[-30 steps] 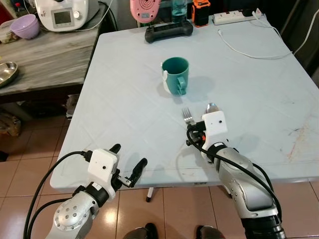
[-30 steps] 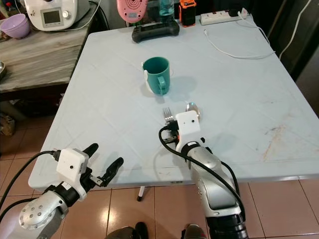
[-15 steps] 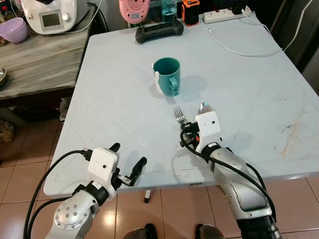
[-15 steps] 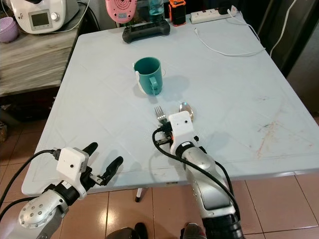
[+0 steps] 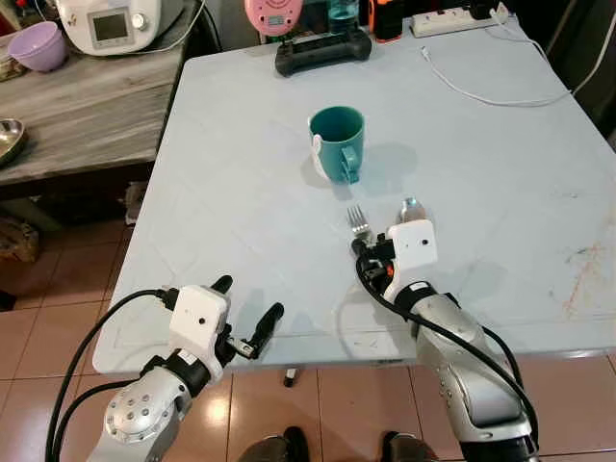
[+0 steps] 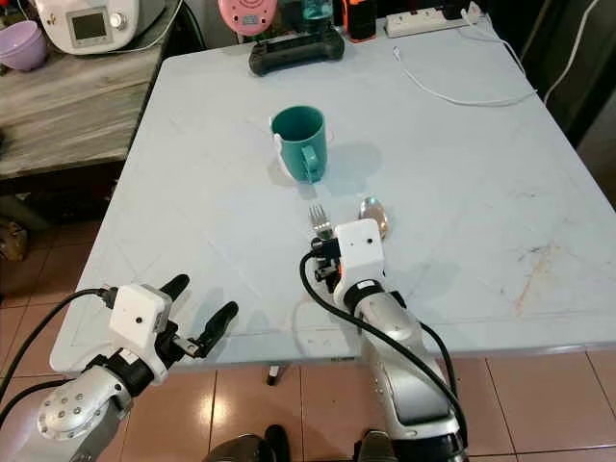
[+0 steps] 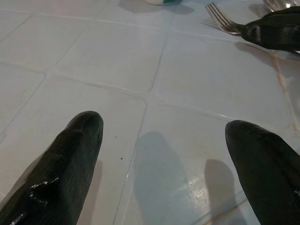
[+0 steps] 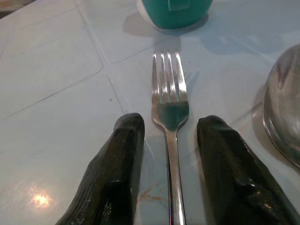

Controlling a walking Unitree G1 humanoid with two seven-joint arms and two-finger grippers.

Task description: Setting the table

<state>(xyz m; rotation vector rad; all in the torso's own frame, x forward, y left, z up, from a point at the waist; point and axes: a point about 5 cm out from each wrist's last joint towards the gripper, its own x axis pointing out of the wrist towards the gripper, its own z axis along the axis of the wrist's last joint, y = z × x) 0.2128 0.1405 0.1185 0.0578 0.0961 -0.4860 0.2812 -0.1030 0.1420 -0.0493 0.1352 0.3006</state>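
Two utensils lie on my pale blue surface [image 5: 241,173], its plastic top embossed with a faint grid: a steel fork [image 8: 169,108] with four tines, and beside it a steel spoon [image 5: 411,206], its bowl cut off in my right wrist view. My right hand [image 8: 171,154] rests around the fork handle, black fingers apart on either side, not clenched. Beyond the tines stands a glossy teal mug [image 5: 338,143], handle toward me. My left hand [image 5: 248,318] hovers released at the near edge. Markings on the white appliance [image 5: 114,23] are unreadable.
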